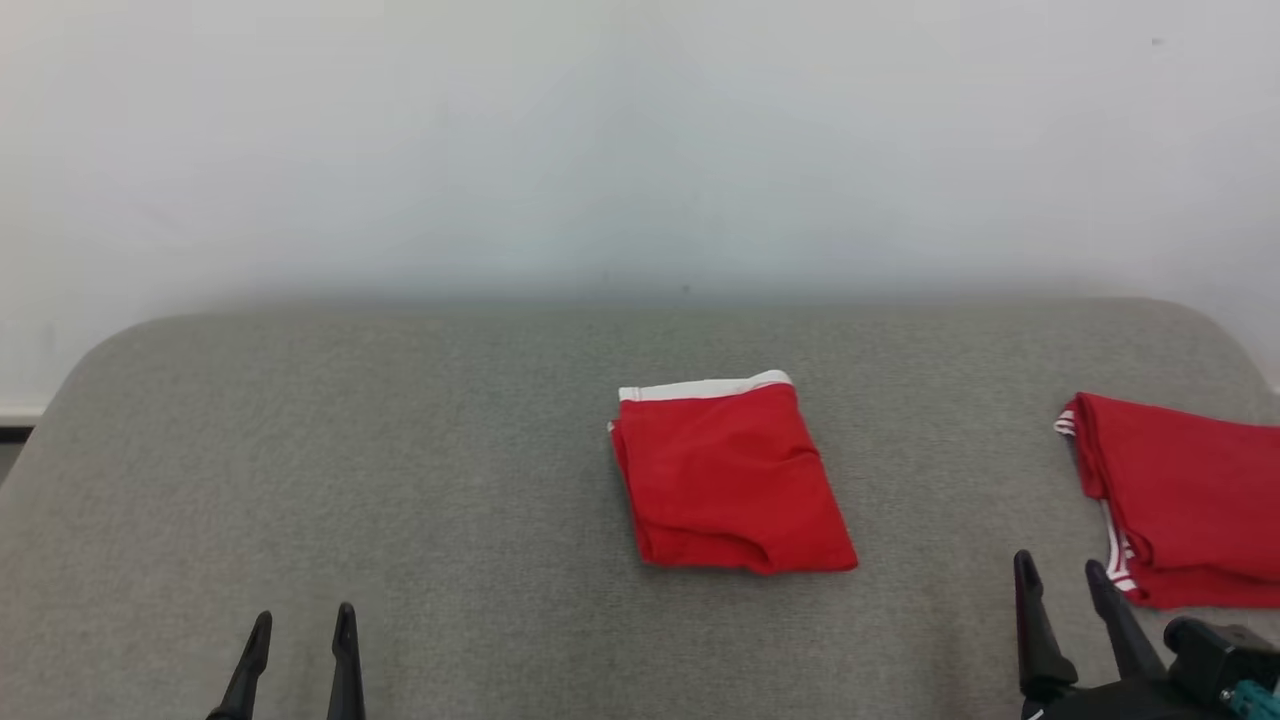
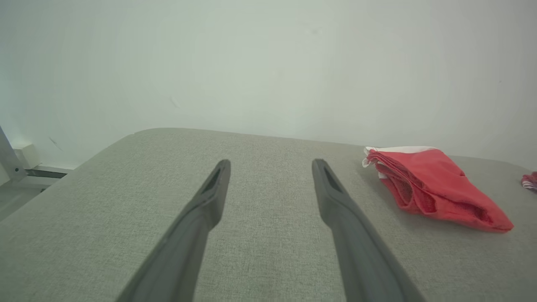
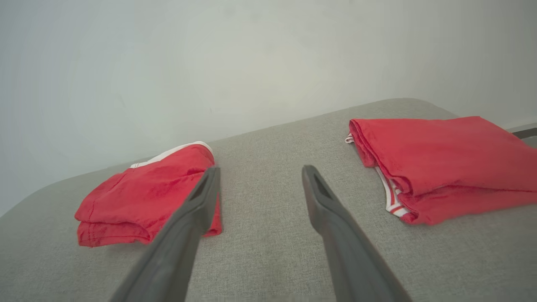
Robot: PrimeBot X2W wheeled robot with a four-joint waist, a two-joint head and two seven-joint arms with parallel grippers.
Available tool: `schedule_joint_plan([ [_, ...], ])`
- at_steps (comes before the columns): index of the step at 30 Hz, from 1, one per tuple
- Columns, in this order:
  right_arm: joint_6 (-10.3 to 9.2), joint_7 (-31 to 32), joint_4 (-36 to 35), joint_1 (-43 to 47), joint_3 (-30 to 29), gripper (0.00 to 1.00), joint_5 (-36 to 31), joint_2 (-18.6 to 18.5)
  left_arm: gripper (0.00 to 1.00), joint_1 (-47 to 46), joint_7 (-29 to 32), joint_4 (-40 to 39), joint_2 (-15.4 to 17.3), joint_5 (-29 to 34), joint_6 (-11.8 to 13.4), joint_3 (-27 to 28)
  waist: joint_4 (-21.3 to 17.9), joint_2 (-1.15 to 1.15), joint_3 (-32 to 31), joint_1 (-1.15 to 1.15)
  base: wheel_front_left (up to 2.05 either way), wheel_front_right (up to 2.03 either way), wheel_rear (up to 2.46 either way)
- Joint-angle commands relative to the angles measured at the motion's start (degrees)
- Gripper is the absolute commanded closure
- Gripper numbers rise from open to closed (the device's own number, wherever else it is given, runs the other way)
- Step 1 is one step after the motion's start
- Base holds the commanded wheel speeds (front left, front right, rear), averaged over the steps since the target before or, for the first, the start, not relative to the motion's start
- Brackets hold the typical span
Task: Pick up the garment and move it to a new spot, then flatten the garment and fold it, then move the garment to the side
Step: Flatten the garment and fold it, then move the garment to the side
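Lying well inside table (image 1: 400, 480) edges: garment (image 1: 730, 480)

Grey fabric-covered desk (image 1: 400, 450), rounded corners, folded red garment (image 1: 730, 480) with white waistband near its middle, second folded red garment (image 1: 1190, 500) at right edge

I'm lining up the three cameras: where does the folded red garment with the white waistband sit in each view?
Head view: the white-waistband garment lies just right of centre.
Left wrist view: the garment is at the right, mid-height.
Right wrist view: the garment is at the lower left.
Shared landmark: the striped red garment, at the right edge in the head and left wrist views, upper right in the right wrist view.
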Motion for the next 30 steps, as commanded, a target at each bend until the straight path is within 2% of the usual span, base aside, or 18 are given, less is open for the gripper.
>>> schedule_joint_plan([
  [1,-0.13,-0.4,0.5,0.5,0.4,0.00,0.9,0.2,0.00,1.1,-0.2,0.1,0.0,0.4,-0.4,0.4,-2.4,0.00,-1.5,0.01,0.00,0.00,0.00],
  [9,-0.13,-0.1,4.0,1.3,3.5,0.00,-0.8,0.2,0.00,4.0,-0.2,2.6,-0.9,2.0,-3.9,1.9,-3.7,0.00,-2.3,0.01,0.00,0.00,0.00],
  [16,-0.13,0.8,4.4,1.6,5.0,0.00,-1.8,0.1,0.00,5.0,-0.2,5.3,-2.1,1.7,-4.1,3.6,-3.1,0.00,-2.5,0.01,0.00,0.00,0.00],
  [30,-0.14,1.9,3.2,1.5,6.0,0.00,-1.5,0.1,0.00,5.4,-0.2,4.4,-2.7,2.2,-4.1,5.2,-2.5,0.00,-1.6,0.01,0.00,0.00,0.00],
])
